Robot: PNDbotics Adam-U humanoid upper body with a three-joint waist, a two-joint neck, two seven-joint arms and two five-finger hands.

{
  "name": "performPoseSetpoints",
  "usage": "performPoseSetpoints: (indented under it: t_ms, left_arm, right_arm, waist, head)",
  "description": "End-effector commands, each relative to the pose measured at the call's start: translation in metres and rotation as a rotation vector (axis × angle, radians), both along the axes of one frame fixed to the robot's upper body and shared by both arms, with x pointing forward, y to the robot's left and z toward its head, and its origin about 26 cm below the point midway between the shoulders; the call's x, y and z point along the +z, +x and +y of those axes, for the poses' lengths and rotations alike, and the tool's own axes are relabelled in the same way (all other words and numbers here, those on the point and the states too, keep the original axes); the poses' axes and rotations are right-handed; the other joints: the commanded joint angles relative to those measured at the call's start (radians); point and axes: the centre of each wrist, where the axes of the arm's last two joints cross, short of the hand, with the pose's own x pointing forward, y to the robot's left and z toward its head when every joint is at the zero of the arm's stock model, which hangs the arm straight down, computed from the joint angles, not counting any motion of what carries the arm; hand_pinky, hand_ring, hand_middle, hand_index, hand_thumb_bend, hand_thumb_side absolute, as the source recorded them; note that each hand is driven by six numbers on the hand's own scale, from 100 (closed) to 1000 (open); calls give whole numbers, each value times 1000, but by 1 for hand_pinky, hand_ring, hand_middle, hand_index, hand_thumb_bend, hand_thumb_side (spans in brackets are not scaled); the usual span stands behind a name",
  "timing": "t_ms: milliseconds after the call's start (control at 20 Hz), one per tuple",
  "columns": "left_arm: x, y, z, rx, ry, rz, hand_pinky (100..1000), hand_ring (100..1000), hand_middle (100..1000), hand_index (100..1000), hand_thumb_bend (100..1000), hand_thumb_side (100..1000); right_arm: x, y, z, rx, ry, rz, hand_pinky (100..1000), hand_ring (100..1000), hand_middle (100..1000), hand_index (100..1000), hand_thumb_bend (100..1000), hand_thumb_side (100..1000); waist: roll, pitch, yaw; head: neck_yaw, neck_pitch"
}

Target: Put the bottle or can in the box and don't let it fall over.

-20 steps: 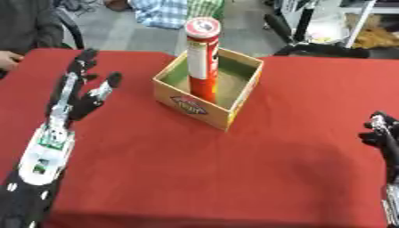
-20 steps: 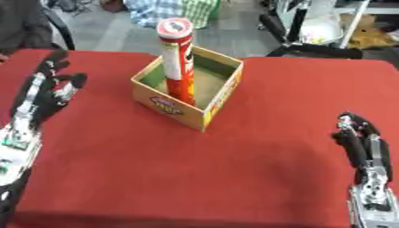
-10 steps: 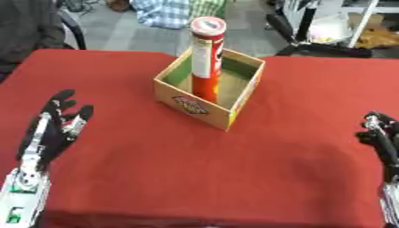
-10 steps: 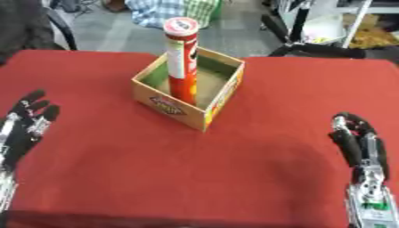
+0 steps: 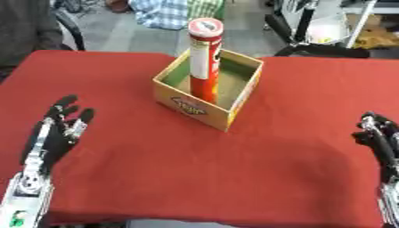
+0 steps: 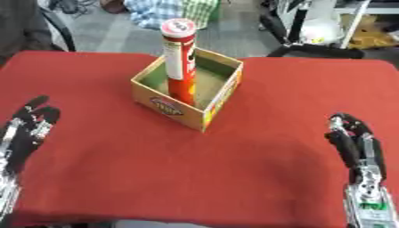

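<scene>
A: Resting near left, the left hand (image 5: 54, 133), fingers loosely curved, holding nothing. Sitting near right, the right hand (image 6: 355, 149), likewise relaxed and empty.

B: Standing upright farther off inside the box (image 5: 209, 91), the can (image 5: 204, 60). Risking a topple only by bumping the table (image 5: 234, 164).

It looks like a robotics lab or workshop: beyond the far edge of the red-covered table (image 5: 195, 178) lies a grey floor crowded with black office chairs (image 5: 311, 44), a white machine stand (image 6: 321, 24), cables and seated people.
</scene>
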Motion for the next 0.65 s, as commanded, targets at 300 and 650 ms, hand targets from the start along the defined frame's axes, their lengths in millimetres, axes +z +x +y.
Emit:
performPoseSetpoints:
  t_ms: [300,650]
  left_arm:
    - [8,0,4,-6,26,-22,831,921,948,911,574,662]
    - [9,-1,5,-2,24,-29,831,921,947,911,569,668]
  right_arm:
    - [6,3,-2,16,-24,-17,688,601,620,816,100,639]
    - [6,3,-2,17,-25,-17,688,601,620,816,100,636]
  waist:
    - [-2,-20,1]
    - [-2,-22,2]
  head:
    - [-4,5]
    - [-8,5]
